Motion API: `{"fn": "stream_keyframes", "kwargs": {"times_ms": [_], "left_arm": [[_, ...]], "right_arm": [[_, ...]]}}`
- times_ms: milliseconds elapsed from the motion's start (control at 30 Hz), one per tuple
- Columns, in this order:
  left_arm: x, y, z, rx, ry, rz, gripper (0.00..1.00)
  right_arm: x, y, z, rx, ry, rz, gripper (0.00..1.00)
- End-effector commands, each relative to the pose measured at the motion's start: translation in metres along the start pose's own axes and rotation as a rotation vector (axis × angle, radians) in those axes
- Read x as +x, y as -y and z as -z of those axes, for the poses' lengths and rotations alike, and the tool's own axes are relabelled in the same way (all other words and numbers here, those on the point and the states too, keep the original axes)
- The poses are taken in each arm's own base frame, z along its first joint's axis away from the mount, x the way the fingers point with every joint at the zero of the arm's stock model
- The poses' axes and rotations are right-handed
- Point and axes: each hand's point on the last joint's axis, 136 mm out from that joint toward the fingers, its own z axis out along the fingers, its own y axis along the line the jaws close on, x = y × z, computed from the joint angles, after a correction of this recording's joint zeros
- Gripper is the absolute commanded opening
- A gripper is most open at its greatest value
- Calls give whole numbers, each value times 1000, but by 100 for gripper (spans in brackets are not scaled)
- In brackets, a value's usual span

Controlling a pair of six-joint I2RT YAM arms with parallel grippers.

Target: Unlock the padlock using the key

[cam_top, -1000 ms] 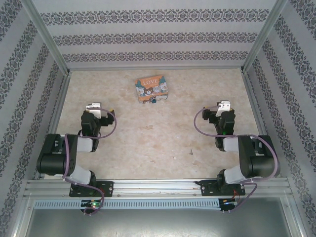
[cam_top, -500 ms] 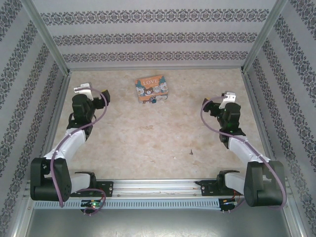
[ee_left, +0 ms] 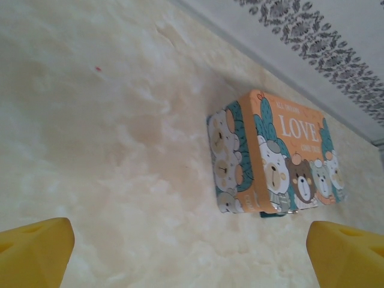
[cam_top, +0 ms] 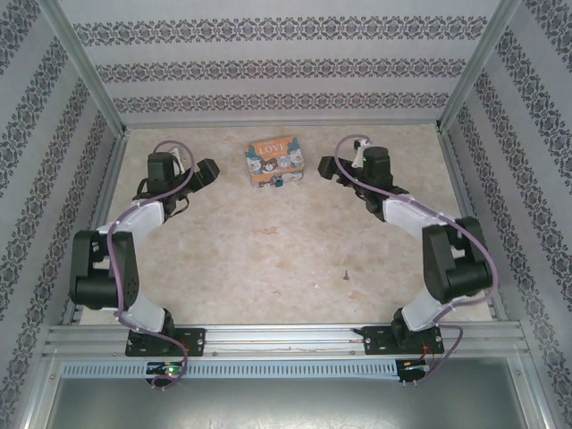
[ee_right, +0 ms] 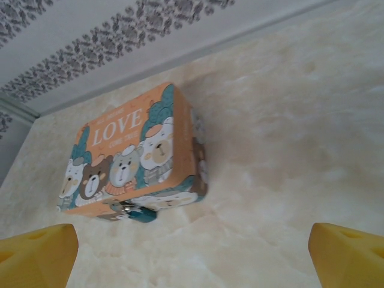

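Observation:
The tiny teal padlock [cam_top: 280, 181] [ee_right: 138, 213] hangs at the front edge of the orange "LOVE" tin box [cam_top: 274, 159] [ee_right: 129, 153] [ee_left: 282, 157]. In the left wrist view just a teal sliver of the padlock [ee_left: 273, 213] shows under the tin. My left gripper [cam_top: 207, 170] [ee_left: 192, 264] is left of the tin, open, its yellow fingertips [ee_left: 36, 252] wide apart with nothing between them. My right gripper [cam_top: 326, 166] [ee_right: 192, 264] is right of the tin, also open and empty. A small dark item [cam_top: 345, 275], too small to identify, lies on the table toward the near right.
The marble-patterned table [cam_top: 268, 250] is bounded by patterned walls at the back and sides. The tin stands close to the back wall [cam_top: 286, 103]. Both arms stretch from their bases at the near edge toward the back.
Both arms have reached a little farther toward the back. Each gripper has swung inward and now faces the tin from its own side.

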Motion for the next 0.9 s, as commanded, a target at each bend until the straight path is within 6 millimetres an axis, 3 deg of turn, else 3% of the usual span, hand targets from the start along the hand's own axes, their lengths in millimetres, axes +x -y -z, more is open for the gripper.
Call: {"fn": "stream_keyframes", "kwargs": {"times_ms": [0, 200, 433, 633, 867], "left_arm": [[4, 25, -13, 127, -78, 80, 100], [19, 46, -49, 208, -192, 100, 94], [37, 66, -84, 259, -290, 101, 90], [48, 72, -106, 272, -335, 110, 87], [66, 84, -123, 308, -415, 119, 79]], "right_arm": [[-6, -25, -24, -66, -18, -33, 98], [-2, -45, -71, -107, -62, -64, 98], [7, -43, -109, -73, -108, -82, 98], [25, -51, -126, -82, -190, -38, 98], [41, -64, -129, -124, -255, -10, 98]]}}
